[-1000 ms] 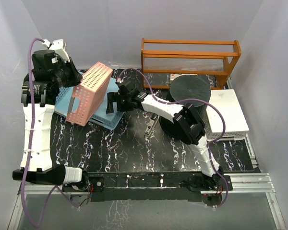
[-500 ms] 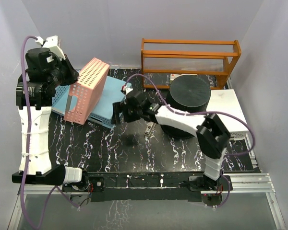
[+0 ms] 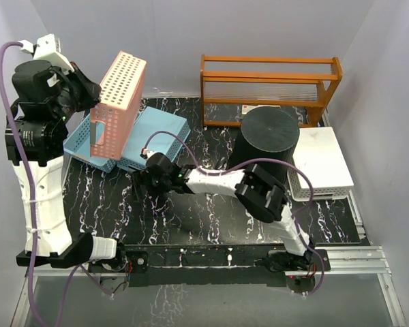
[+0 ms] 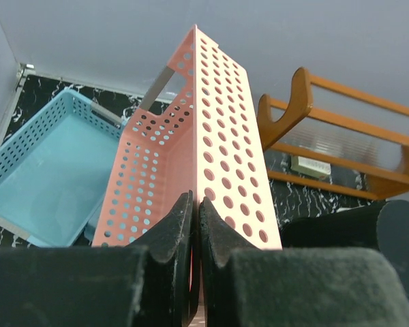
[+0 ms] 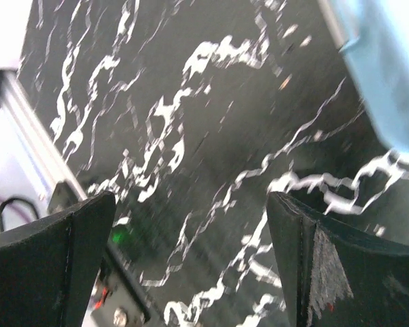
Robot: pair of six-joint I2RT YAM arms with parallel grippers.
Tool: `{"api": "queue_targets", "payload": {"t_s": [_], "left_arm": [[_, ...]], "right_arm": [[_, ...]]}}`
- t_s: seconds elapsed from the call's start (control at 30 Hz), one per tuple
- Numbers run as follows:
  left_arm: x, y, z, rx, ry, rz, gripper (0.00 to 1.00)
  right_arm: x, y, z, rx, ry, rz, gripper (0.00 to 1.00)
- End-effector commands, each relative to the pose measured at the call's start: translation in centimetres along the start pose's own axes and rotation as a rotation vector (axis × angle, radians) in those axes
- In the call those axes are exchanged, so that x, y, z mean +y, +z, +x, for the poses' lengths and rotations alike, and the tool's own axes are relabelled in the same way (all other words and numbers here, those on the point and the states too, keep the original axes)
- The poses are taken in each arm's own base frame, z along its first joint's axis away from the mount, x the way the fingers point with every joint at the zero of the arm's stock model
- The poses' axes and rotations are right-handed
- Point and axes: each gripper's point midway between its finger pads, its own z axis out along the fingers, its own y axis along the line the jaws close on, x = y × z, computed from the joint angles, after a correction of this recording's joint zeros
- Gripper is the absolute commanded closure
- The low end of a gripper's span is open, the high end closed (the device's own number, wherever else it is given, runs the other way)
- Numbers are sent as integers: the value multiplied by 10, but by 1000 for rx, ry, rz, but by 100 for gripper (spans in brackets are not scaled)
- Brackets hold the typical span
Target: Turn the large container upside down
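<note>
Lifted higher and further toward the upper left than a second ago, the pink perforated basket (image 3: 119, 102) now hangs on edge above the light-blue basket (image 3: 160, 136), while the right arm has swung away from the bucket's side and down to the lower centre-left of the frame. The left gripper (image 3: 94, 95) is pinched tight on the pink basket's wall; the left wrist view shows its two dark fingers (image 4: 170, 231) pressed together on the thin plastic, with the pink perforated basket (image 4: 218, 157) rising straight up from them and the light-blue basket (image 4: 48, 184) lying flat at the left. The right gripper (image 3: 146, 180) hovers low over the black marbled table (image 3: 191, 218), jaws spread wide and holding nothing; in the right wrist view the right gripper (image 5: 189, 204) frames only bare table (image 5: 191, 102), with a corner of the light-blue basket (image 5: 382, 68) at the upper right. The large black bucket (image 3: 266, 146) has not shifted: it stands at centre-right of the overhead frame with a closed, flat round face turned up, just in front of the orange wooden rack (image 3: 269, 82) and beside the white basket (image 3: 320, 163) to its right. Neither gripper touches it. From the left wrist the large black bucket (image 4: 368, 238) shows at the lower right, below the orange wooden rack (image 4: 341, 129).
</note>
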Motion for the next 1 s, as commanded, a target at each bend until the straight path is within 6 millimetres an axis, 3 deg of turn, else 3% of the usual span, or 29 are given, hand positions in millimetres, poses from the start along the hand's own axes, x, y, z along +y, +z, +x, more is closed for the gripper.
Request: {"api": "queue_targets", "payload": {"t_s": [0.0, 0.13, 0.23, 0.37, 0.5, 0.63, 0.7, 0.83, 0.97], "left_arm": [[-9, -27, -28, -119, -17, 33, 100], [-7, -28, -23, -109, -27, 28, 100], [-11, -25, -20, -97, -30, 50, 100], [-19, -18, -12, -77, -22, 106, 100], [-21, -9, 2, -38, -30, 126, 100], [-26, -4, 14, 0, -38, 166, 100], [-29, -1, 23, 33, -45, 192, 100], [-37, 1, 43, 99, -64, 249, 100], [-56, -4, 68, 168, -139, 384, 100]], "right_arm": [[-13, 9, -75, -164, -14, 44, 8], [-54, 15, -114, -217, 28, 116, 8], [-64, 11, -131, -231, 23, 152, 8], [-70, -9, -135, -229, 29, 235, 8], [-47, -47, -121, -200, 15, 178, 8], [-16, -116, -98, -225, -23, 120, 8], [-3, -165, -90, -273, -53, 129, 7], [-29, -251, -73, -352, -60, 328, 6], [-41, -340, -76, -472, -76, 498, 4]]}}
